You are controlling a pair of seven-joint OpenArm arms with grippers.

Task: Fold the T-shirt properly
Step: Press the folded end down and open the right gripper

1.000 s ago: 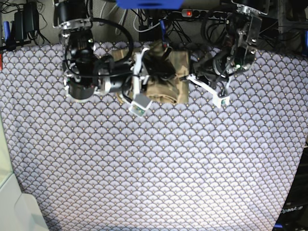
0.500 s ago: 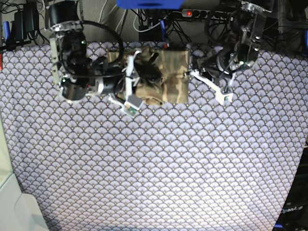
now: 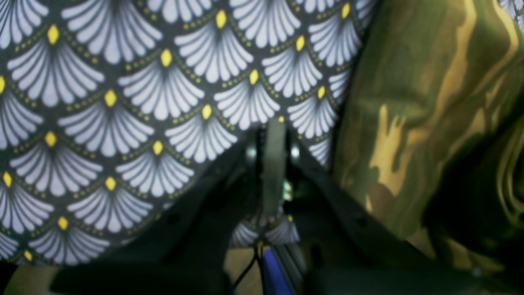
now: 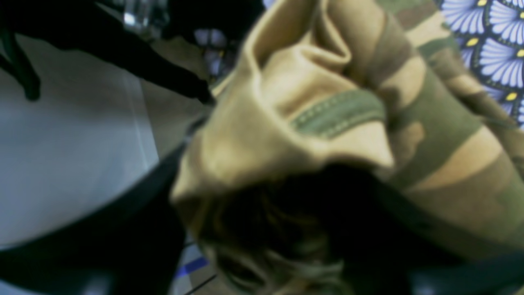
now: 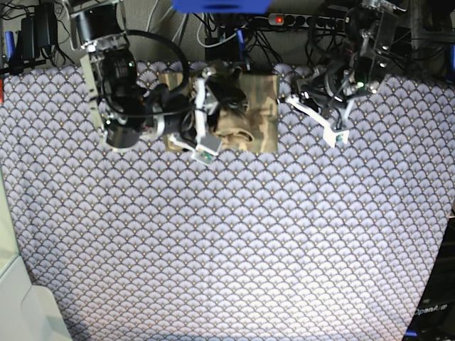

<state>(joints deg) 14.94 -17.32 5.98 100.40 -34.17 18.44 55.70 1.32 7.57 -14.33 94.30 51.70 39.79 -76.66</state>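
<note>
Base view is showing the purple scale-patterned cloth [image 5: 234,241] covering the table, cables [image 5: 220,32] trailing behind it. The T-shirt [image 5: 252,117] is lying bunched at the far edge. The right gripper [image 5: 202,117] is resting over its folds, the left gripper [image 5: 320,121] is hovering beside; neither grip can be told.

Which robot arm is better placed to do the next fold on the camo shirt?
Probably the right arm: its gripper is already on the T-shirt, with cloth bunched against it. The left gripper sits beside the shirt, over the table cloth.

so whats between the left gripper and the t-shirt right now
Nothing but a narrow strip of bare table cloth. In the base view the left gripper sits just beside the folded T-shirt, apart from it.
</note>
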